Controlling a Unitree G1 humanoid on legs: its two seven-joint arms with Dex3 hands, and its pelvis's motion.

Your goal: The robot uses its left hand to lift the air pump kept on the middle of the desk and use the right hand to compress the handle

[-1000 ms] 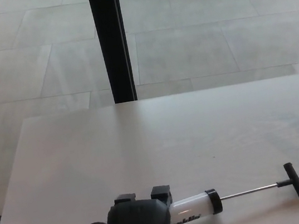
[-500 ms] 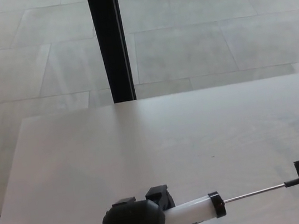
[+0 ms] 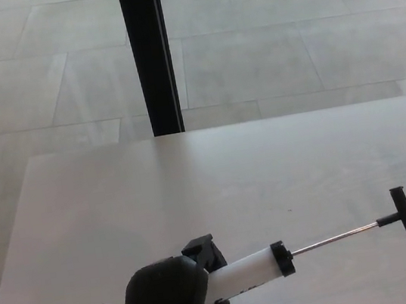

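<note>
Your left hand (image 3: 168, 299) gripped the pump (image 3: 248, 271) barrel; right hand was unseen, so you needed the barrel steady.

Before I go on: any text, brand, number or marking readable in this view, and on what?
None readable. Dark marks run along the underside of the air pump cylinder by the left hand, too small and blurred to read. The T-handle, desk and black post show no lettering.
</note>
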